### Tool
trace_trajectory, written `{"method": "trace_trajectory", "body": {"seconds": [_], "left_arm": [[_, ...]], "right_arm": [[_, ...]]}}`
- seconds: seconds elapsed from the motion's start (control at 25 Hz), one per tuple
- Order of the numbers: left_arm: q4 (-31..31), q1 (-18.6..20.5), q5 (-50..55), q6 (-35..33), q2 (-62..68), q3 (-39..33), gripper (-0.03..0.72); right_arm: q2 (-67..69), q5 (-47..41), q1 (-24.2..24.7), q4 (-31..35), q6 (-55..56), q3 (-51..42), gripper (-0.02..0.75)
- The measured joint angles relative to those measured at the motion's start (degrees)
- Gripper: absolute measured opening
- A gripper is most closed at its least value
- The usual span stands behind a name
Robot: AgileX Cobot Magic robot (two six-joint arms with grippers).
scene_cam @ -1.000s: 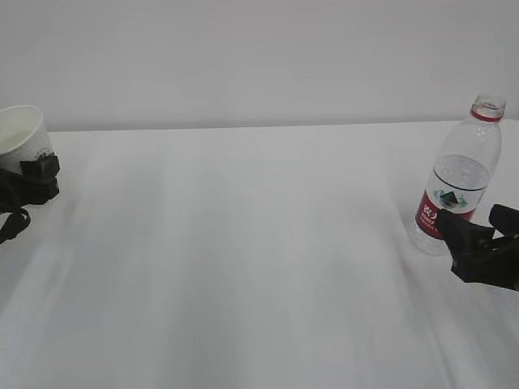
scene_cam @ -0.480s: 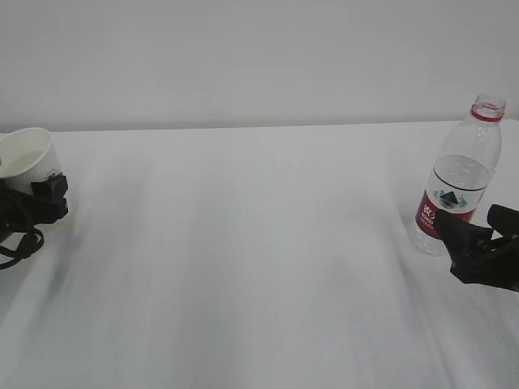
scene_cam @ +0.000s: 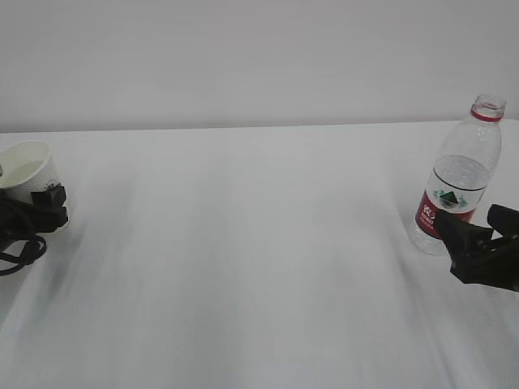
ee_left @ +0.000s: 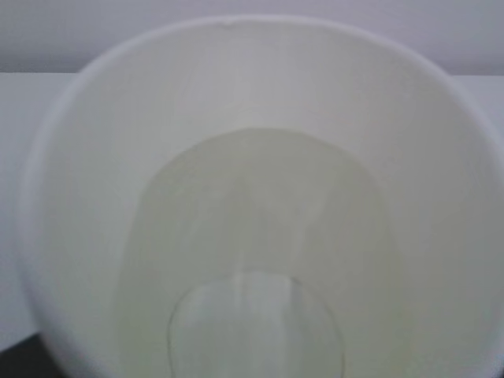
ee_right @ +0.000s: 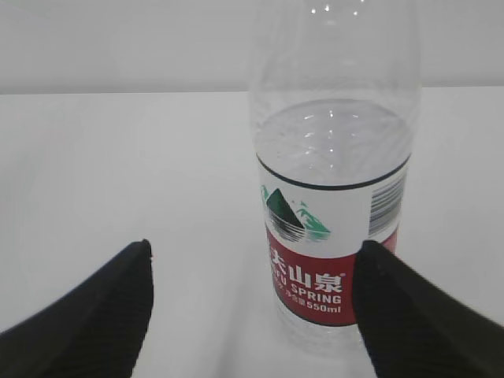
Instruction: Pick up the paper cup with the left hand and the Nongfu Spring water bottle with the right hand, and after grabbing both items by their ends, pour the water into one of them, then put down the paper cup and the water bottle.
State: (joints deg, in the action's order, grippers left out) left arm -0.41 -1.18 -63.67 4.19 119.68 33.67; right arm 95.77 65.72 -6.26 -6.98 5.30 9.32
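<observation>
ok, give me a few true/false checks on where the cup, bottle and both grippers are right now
1. The paper cup sits at the far left of the table. True.
2. The Nongfu Spring water bottle lies on its side. False: it stands upright at the far right.
3. The bottle carries a cap. False: its mouth is open, with only a red ring on the neck.
4. The right hand has its jaws spread, one finger either side of the bottle's red label, not pressing it. True.
5. The cup is dry inside. False: the left wrist view shows a pale pool of water at its bottom.
6. The left hand is at the cup's lower side. True.
</observation>
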Motion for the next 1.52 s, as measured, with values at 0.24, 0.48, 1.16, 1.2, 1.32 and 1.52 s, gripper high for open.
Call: {"method": "trace_trajectory", "body": {"seconds": [0.24,0.48,1.16,1.2,1.32,1.52], "left_arm": [[-0.1,0.0,-0.3,0.0,0.2,0.0,0.517],[-1.4,0.0,-0.3,0.0,0.2,0.0,0.541],[-2.4,0.0,-1.6,-0.2,0.2,0.1,0.682],[-2.4,0.0,-1.6,-0.2,0.2,0.1,0.683],[-2.4,0.0,-1.6,-0.2,-0.3,0.1,0.685],[-1.7,0.0,1.7,-0.2,-3.6,0.1,0.686]], "right_arm": [[0.0,0.0,0.0,0.0,0.0,0.0,0.593],[0.0,0.0,0.0,0.0,0.0,0.0,0.593],[0.0,0.0,0.0,0.0,0.0,0.0,0.593],[0.0,0.0,0.0,0.0,0.0,0.0,0.593],[0.0,0.0,0.0,0.0,0.0,0.0,0.593],[0.0,0.0,0.0,0.0,0.0,0.0,0.593]]}}
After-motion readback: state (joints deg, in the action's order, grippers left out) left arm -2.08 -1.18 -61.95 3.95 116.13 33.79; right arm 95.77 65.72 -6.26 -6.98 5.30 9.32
